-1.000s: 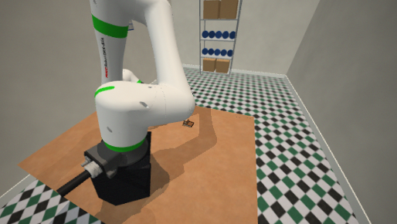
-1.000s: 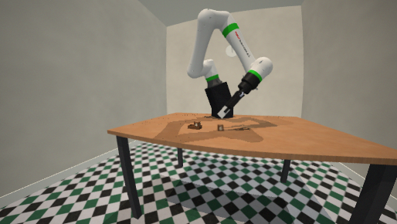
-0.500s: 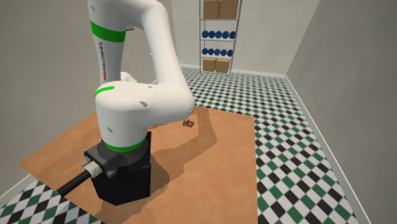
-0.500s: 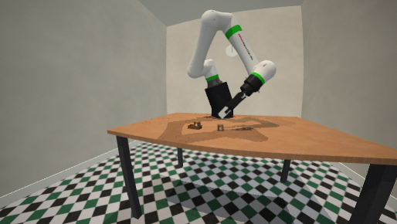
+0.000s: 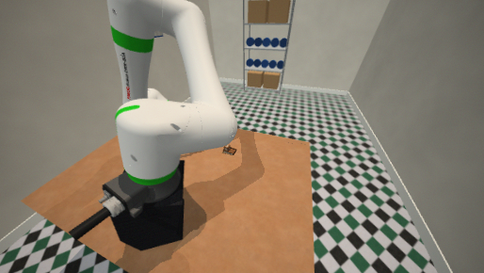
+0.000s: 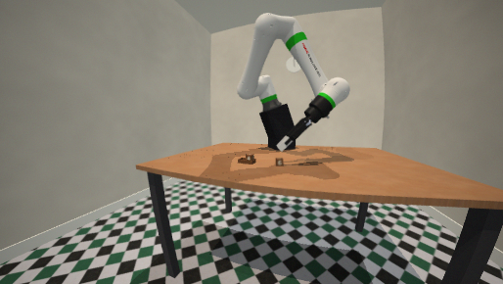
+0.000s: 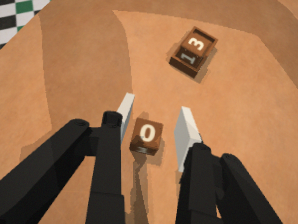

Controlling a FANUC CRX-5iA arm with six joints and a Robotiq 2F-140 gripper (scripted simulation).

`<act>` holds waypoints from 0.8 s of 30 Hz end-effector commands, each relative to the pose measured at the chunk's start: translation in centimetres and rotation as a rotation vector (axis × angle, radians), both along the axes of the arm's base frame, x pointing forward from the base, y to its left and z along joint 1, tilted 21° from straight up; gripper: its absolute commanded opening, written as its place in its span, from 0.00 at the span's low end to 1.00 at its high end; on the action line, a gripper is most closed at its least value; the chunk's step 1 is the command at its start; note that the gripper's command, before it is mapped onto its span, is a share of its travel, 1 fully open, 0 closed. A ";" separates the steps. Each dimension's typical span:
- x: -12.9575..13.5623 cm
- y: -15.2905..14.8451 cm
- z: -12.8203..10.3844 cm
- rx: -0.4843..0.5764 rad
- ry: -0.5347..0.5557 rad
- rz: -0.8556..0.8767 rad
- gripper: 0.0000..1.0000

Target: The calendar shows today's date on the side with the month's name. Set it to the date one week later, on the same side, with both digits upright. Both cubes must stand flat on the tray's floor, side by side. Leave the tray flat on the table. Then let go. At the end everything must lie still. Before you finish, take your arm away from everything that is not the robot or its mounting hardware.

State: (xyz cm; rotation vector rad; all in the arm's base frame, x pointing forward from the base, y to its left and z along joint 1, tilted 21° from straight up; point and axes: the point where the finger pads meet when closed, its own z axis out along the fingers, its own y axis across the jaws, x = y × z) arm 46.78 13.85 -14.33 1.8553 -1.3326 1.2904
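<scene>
In the wrist view a loose brown cube (image 7: 147, 135) lies on the table with a white 0 on top. The dark tray (image 7: 193, 51) lies farther off to the upper right and holds one cube showing a 3 on top. My gripper (image 7: 154, 113) hangs above the table with its fingers partly apart; the loose cube shows in the gap between them but lies lower, on the table. In the exterior view the gripper (image 6: 284, 143) is tilted above the loose cube (image 6: 279, 162), with the tray (image 6: 246, 161) to its left. In the top view only the tray (image 5: 230, 151) shows past the arm.
The robot's black base (image 5: 146, 212) stands on the wooden table. A shelf with boxes (image 5: 267, 42) stands by the far wall.
</scene>
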 end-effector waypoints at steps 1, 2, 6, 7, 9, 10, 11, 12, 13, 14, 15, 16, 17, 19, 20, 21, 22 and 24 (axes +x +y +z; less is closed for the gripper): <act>0.1 0.0 -0.2 0.000 0.000 0.000 0.29; 0.1 -0.1 -0.3 0.000 0.000 0.000 0.29; 0.2 -0.2 -0.8 0.000 0.000 0.000 0.29; 0.2 -0.3 -1.0 0.000 0.000 0.000 0.29; 0.3 -0.4 -1.3 0.000 0.000 0.000 0.29; 0.4 -0.4 -1.4 0.000 0.000 0.000 0.29; 0.4 -0.5 -1.6 0.000 0.000 0.000 0.29; 0.5 -0.5 -1.8 0.000 0.000 0.000 0.29; 0.5 -0.6 -1.9 0.000 0.000 0.000 0.29; 0.5 -0.6 -2.1 0.000 0.000 0.000 0.29; 0.5 -0.6 -2.1 0.000 0.000 0.000 0.29; 0.5 -0.6 -2.1 0.000 0.000 0.000 0.29; 0.6 -0.7 -2.3 0.000 0.000 0.000 0.29; 0.7 -0.8 -2.7 0.000 0.000 0.000 0.29; 0.7 -0.8 -2.9 0.000 0.000 0.000 0.29; 0.8 -0.9 -3.0 0.000 0.000 0.000 0.29; 0.8 -0.9 -3.2 0.000 0.000 0.000 0.29; 0.9 -1.0 -3.6 0.000 0.000 0.000 0.29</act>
